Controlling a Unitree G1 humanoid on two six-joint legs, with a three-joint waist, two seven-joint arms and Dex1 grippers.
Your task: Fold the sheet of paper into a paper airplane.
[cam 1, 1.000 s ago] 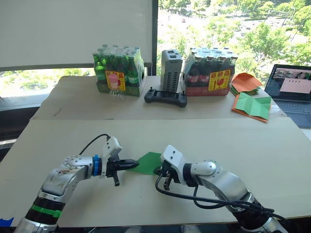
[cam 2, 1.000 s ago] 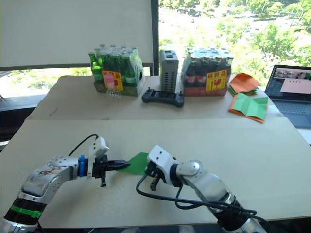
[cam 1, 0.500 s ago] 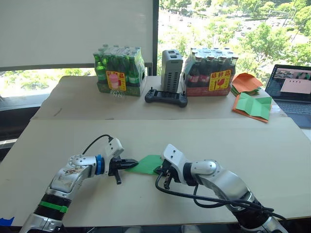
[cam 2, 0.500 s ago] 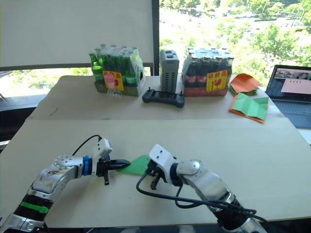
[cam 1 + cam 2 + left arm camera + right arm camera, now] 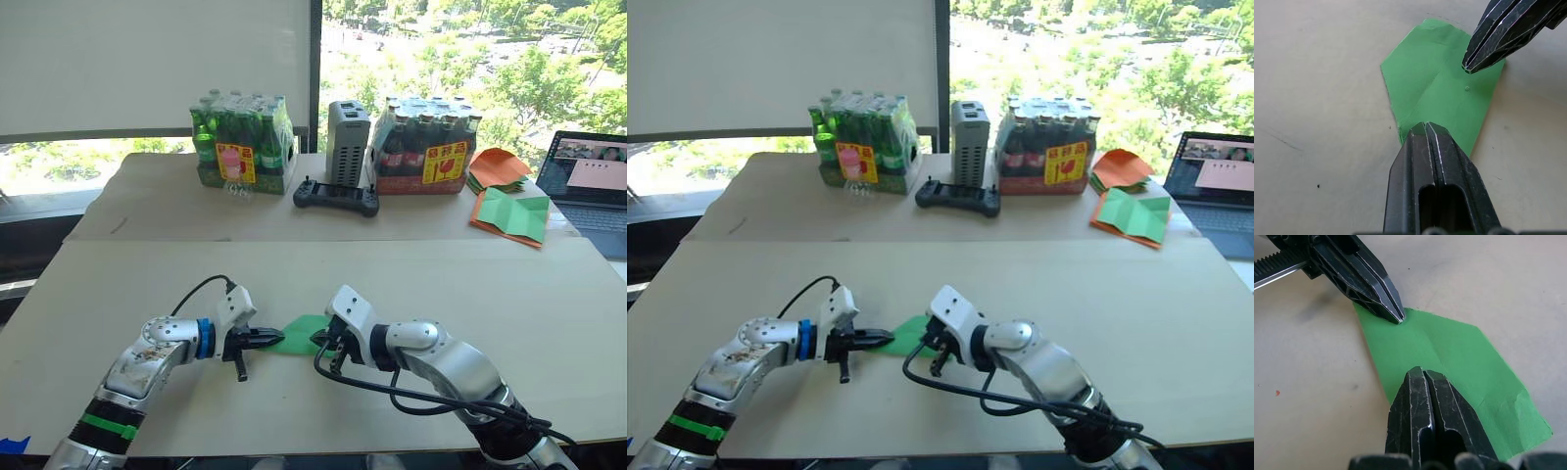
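Left wrist view: creased, thin sheet of paper [image 5: 1442, 93] lies flat; both jaws clenched, tips pressing it.

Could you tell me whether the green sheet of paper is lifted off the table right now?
No, the sheet of paper lies flat on the table, with both shut grippers' tips pressed on it.

Green sheet of paper [image 5: 302, 334] on table [image 5: 509, 284]

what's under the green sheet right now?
The sheet of paper lies flat on the bare table; both closed end effector tips, left and right, rest on it. Beneath is covered.
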